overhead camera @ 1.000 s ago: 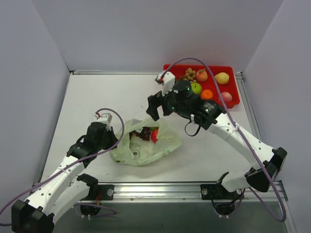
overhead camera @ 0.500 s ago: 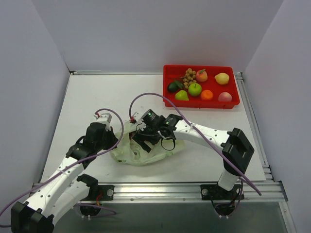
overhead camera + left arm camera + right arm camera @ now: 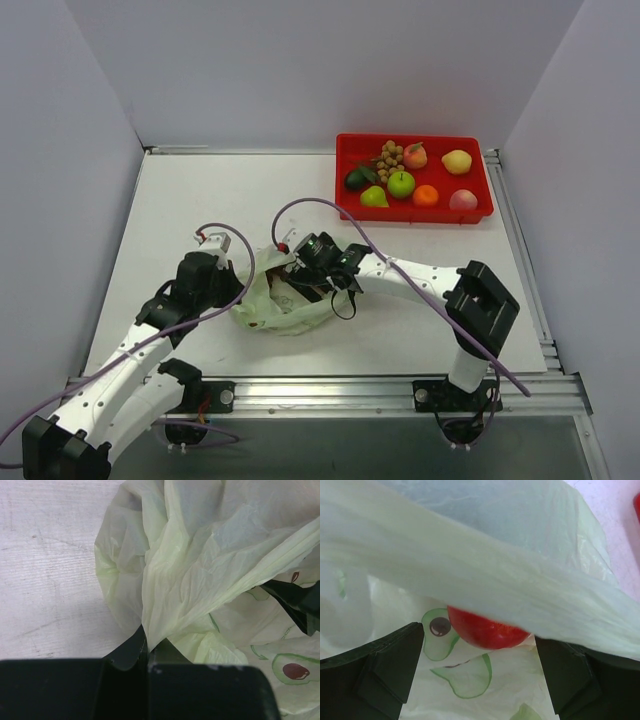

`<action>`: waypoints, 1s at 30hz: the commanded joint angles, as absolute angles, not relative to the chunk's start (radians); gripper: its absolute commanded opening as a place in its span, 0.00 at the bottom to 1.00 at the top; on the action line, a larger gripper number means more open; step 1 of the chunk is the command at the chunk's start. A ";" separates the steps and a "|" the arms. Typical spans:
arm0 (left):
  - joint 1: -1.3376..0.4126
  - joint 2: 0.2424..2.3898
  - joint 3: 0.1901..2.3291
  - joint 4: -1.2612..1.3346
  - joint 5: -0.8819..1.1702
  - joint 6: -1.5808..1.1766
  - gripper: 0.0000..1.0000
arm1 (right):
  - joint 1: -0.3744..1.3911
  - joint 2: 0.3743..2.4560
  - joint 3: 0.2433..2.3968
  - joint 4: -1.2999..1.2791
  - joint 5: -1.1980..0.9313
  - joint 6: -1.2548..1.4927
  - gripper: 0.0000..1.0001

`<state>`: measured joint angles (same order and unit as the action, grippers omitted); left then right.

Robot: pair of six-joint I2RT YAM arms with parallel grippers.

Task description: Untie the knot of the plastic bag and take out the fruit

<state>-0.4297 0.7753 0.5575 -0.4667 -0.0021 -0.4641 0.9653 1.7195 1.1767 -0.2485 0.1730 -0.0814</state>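
Observation:
The pale green plastic bag (image 3: 290, 315) lies crumpled in front of the arms, its mouth open; no tied knot shows. My left gripper (image 3: 238, 290) is at the bag's left edge. In the left wrist view it (image 3: 146, 652) is shut on a gathered fold of the bag (image 3: 200, 555). My right gripper (image 3: 293, 288) reaches into the bag's mouth. In the right wrist view it (image 3: 480, 670) is open, with a red fruit (image 3: 487, 627) between and just beyond its fingers (image 3: 385, 670), half under a band of bag film (image 3: 470, 555). The bag's other contents are hidden.
A red tray (image 3: 345, 145) stands at the back right. It holds a tan longan cluster (image 3: 390, 153), a yellow fruit (image 3: 457, 161), a green apple (image 3: 401, 183), an orange piece (image 3: 426, 195) and several others. Grey walls close in the table on the left, back and right.
My right arm has come down from above the bag and pushed its open gripper into the mouth. The bag is more crumpled. The left gripper keeps its hold.

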 commanded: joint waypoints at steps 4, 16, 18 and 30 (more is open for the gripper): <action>-0.422 0.775 0.563 -0.430 0.000 -0.454 0.00 | 0.920 1.790 1.167 -0.186 0.239 -0.098 0.98; -0.422 0.790 0.561 -0.423 0.000 -0.451 0.00 | 0.891 1.769 1.146 -0.140 0.088 -0.121 0.33; -0.422 0.792 0.561 -0.423 0.000 -0.451 0.00 | 0.897 1.714 1.137 -0.147 0.054 -0.110 0.25; -0.422 0.792 0.561 -0.420 0.000 -0.449 0.00 | 0.907 1.490 1.180 -0.172 -0.387 -0.023 0.17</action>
<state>-0.4290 0.7933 0.5575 -0.4599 0.0006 -0.4599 0.9047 1.5311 1.1347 -0.1513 -0.2111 -0.0570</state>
